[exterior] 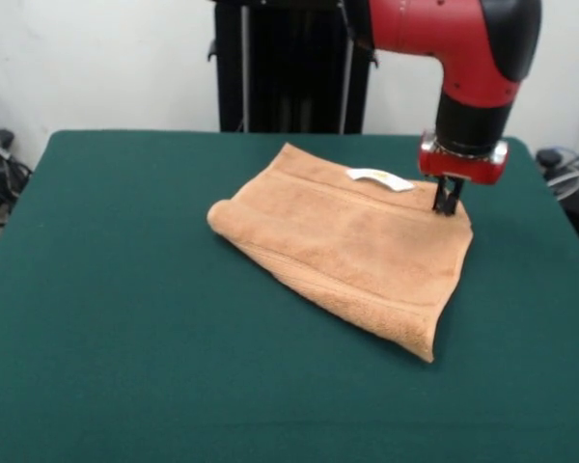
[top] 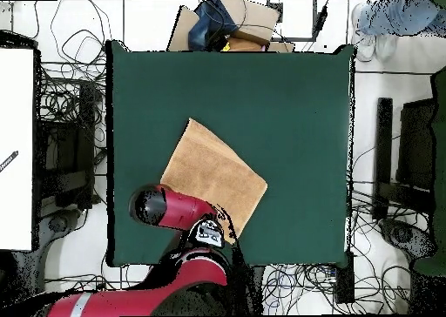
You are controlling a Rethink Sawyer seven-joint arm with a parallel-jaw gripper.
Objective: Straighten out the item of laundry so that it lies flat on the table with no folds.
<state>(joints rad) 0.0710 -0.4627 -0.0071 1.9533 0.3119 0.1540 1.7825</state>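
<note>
towel: tan terry hand towel (exterior: 352, 246) sits a bit toward 1 o'clock of the bench's middle in the front view, folded double I'd say. The 9 o'clock end (exterior: 217, 217) is a rounded roll and the 5 o'clock edge looks two layers thick.
tag: small white tag (exterior: 379, 179) on the 12 o'clock edge, lying on top of the cloth.
hand: the hand (exterior: 448, 204) is down on the towel's 2 o'clock corner, tips right at the cloth and close together, so it looks pinched on that corner, though I can't swear there's fabric between them.
progress: early days imo. Nothing looks opened out yet, the fold is all there, so the whole unfolding and smoothing is left.
bench: green bench (exterior: 125, 338) has loads of bare room toward 7 o'clock for spreading.
front view only: shows the rolled fold, the stacked edge, the tag and the tips.
overhead only: the towel (top: 209, 174) reads as a plain flat diamond, the red arm covers its 8 o'clock corner, the hand is hidden, plus a cable mess round the bench.
</note>
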